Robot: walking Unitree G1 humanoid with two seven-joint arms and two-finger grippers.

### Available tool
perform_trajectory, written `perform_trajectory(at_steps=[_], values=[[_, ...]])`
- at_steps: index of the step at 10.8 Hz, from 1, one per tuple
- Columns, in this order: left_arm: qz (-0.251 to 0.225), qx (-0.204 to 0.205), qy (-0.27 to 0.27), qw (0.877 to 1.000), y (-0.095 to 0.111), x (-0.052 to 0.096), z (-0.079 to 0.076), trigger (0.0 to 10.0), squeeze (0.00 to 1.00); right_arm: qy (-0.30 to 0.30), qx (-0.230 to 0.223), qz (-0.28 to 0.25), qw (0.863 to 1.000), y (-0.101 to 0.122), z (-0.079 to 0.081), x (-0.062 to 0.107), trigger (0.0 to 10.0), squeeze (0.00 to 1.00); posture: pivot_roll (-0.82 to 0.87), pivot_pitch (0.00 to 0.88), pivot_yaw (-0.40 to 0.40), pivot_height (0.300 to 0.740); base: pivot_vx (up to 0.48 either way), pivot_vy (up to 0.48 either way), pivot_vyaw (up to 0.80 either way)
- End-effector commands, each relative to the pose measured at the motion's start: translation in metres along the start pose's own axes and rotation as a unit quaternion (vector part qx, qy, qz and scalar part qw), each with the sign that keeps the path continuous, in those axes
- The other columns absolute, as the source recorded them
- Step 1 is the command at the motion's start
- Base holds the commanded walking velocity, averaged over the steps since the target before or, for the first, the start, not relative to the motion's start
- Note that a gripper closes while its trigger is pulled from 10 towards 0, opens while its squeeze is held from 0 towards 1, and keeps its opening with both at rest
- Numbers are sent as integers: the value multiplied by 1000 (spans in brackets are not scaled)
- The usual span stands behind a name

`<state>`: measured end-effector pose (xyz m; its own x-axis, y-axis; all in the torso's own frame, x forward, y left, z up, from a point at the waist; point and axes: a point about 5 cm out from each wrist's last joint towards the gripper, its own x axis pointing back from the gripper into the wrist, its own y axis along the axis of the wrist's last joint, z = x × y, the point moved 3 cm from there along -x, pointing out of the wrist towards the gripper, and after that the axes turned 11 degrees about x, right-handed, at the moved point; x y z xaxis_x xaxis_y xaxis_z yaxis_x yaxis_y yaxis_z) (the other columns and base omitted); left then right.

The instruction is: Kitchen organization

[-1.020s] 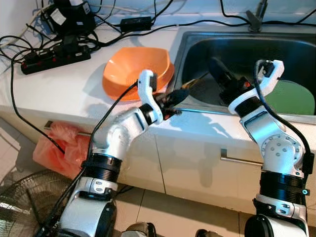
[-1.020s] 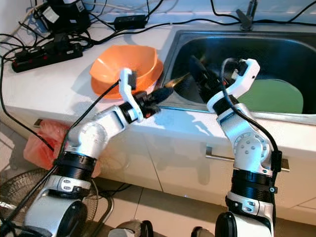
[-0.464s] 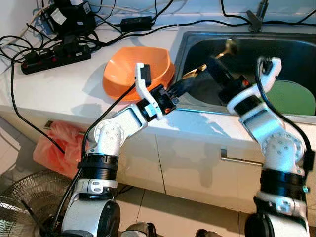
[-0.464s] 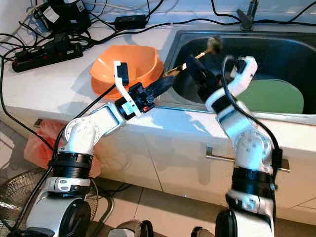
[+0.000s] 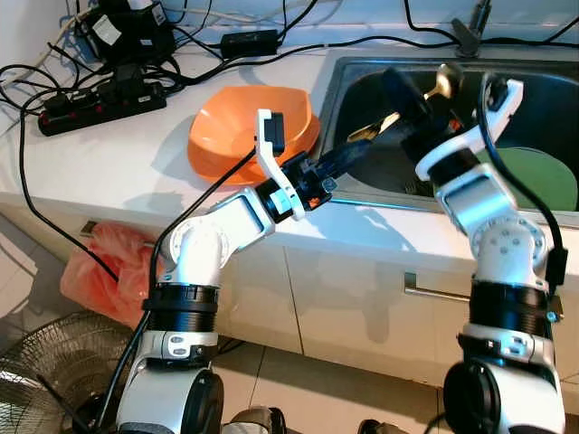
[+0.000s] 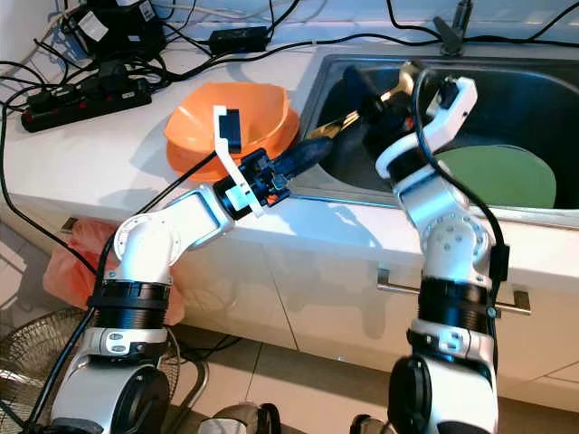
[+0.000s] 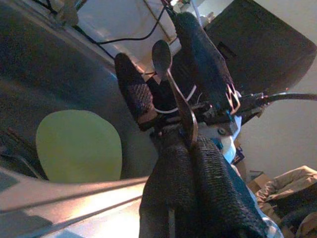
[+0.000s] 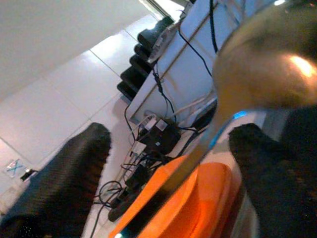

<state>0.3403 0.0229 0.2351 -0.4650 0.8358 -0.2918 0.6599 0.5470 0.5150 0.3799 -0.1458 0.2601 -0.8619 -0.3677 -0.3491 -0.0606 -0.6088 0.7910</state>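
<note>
Looks like a hand-over above the sink [image 5: 534, 99]: the left hand [image 5: 348, 155] is clamped on the brass spoon [image 5: 403, 108], whose bowl sits between the right hand [image 5: 425, 95]'s parted fingers, which next need to close

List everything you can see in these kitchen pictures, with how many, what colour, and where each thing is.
Spoon: one, gold-toned metal, held over the sink's near left corner.
Dishes: two, orange, stacked on the counter left of the sink.
Plate: one, light green, lying in the sink basin.
Sink: one, steel, set in the counter at right.
Counter: one, white.
Power strip: one, black, with cables, at the counter's back left.
Plastic bag: one, pink-red, hanging at the cabinet front.
Fan: one, wire-grilled, on the floor at lower left.
Left tool: black fingers shut on the spoon's handle.
Right tool: black fingers open around the spoon's bowl end.
</note>
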Motion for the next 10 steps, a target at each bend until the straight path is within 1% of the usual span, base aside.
perform_trajectory(at_steps=[1, 6, 10], values=[[-2, -2, -6, 1000, 2, 5, -4, 0, 0, 10, 1, -5, 1000, 3, 3, -3, 0, 0, 96, 111, 115, 740, 0, 0, 0], [-5, -7, 8, 1000, 5, 15, -4, 0, 0, 8, 15, -13, 1000, 11, -4, -3, 0, 0, 93, 110, 115, 740, 0, 0, 0], [-6, -5, 13, 1000, 6, 16, -1, 0, 0, 5, 14, -15, 1000, 10, -5, -3, 0, 0, 91, 112, 116, 740, 0, 0, 0]])
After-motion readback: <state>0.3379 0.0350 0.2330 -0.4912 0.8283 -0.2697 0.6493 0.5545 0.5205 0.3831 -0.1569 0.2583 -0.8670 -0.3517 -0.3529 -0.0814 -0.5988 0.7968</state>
